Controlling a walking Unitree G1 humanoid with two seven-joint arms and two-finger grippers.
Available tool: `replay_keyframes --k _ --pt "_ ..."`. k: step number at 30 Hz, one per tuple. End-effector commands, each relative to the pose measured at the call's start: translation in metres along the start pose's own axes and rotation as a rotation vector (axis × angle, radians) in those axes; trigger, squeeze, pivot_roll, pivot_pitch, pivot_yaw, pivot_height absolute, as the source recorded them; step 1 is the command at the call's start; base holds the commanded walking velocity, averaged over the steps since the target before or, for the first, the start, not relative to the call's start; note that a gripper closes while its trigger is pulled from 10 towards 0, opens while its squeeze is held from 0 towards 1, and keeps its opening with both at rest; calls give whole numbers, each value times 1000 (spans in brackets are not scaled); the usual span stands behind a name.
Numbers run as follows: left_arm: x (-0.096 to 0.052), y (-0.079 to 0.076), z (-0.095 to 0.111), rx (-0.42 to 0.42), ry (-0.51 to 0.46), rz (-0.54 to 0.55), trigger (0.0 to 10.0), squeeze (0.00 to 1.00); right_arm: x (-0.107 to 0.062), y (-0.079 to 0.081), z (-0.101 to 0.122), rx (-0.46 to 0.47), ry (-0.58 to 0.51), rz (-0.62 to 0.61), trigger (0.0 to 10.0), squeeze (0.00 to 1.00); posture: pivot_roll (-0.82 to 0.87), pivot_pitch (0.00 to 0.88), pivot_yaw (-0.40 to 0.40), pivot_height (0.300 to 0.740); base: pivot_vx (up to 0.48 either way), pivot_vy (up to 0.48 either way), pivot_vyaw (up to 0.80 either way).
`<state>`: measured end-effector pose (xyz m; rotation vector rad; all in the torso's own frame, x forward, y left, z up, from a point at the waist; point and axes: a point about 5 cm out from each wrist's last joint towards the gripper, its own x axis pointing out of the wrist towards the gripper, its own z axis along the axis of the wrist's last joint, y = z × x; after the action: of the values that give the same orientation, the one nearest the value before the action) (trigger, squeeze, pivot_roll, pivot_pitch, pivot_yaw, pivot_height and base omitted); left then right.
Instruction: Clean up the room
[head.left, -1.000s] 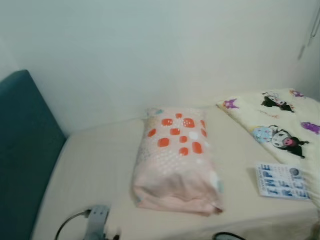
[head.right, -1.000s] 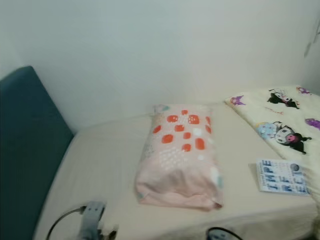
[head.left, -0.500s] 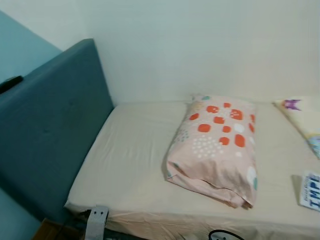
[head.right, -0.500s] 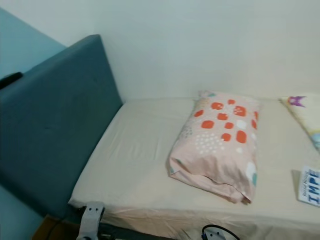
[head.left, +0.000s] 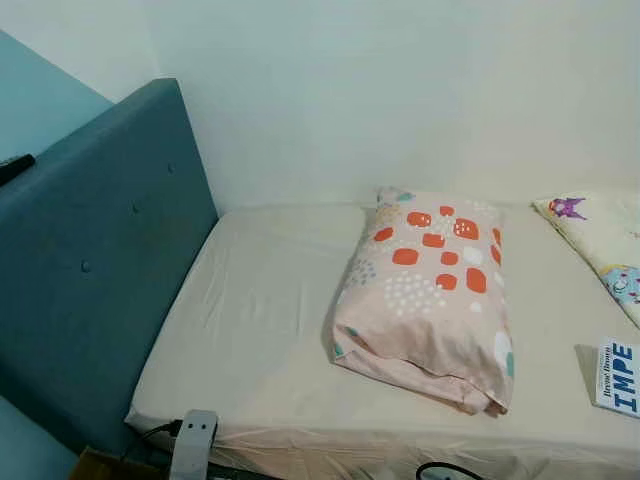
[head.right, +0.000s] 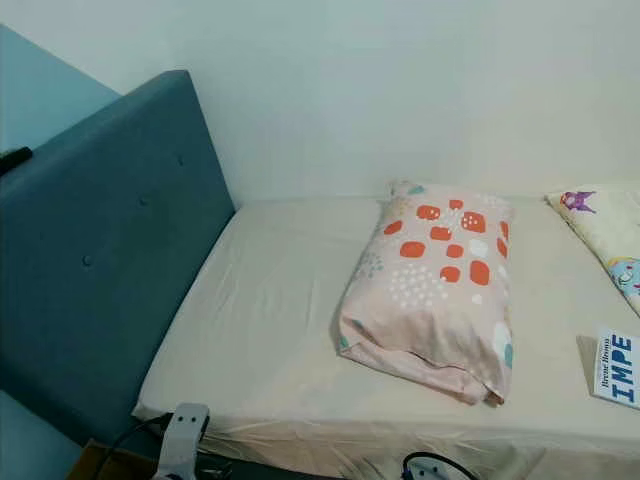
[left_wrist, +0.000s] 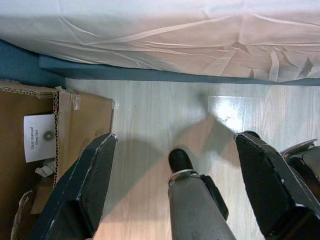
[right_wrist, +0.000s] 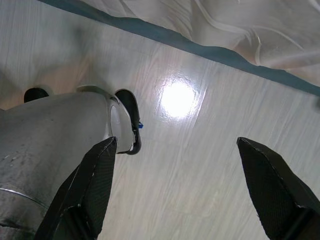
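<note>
Down by the floor (left_wrist: 150, 125), both arms hang idle: left gripper (left_wrist: 175, 165) w/ fingers wide, right gripper (right_wrist: 175, 165) wide too, both empty. Pillow (head.left: 425, 290) lies askew mid-bed (head.left: 260, 330), book (head.left: 615, 378) at 3 o'clock of it. Risk: box (left_wrist: 55, 150) near foot, could trip walking in; reaching low may snag sheet.

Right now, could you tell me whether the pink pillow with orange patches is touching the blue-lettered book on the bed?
Apart. The left eye view shows a stretch of bare cream sheet between the pink pillow and the blue-lettered book near the bed's right side.
</note>
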<state>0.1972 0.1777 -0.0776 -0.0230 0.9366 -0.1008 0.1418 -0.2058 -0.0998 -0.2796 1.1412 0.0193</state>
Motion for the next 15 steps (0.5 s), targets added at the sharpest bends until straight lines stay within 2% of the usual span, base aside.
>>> replay_keyframes --k 1,6,9,14,15 --pt "-2 8 -6 13 18 23 10000 0 0 4 -3 3 10 14 10000 0 -117 0 67 710 0 0 0" --pt "-3 9 -8 9 24 35 10000 0 0 5 -2 0 10 15 10000 0 -117 0 67 710 0 0 0" --pt "-3 9 -7 51 16 23 10000 0 0 4 -2 -1 10 16 10000 0 -115 0 63 710 371 0 0" --pt "-3 9 -7 46 20 22 10000 0 0 4 -1 -3 10 17 10000 0 -113 0 62 710 458 0 0" --pt "-3 11 -7 12 16 35 10000 0 0 5 -1 -4 11 18 10000 0 -113 0 62 710 480 0 0"
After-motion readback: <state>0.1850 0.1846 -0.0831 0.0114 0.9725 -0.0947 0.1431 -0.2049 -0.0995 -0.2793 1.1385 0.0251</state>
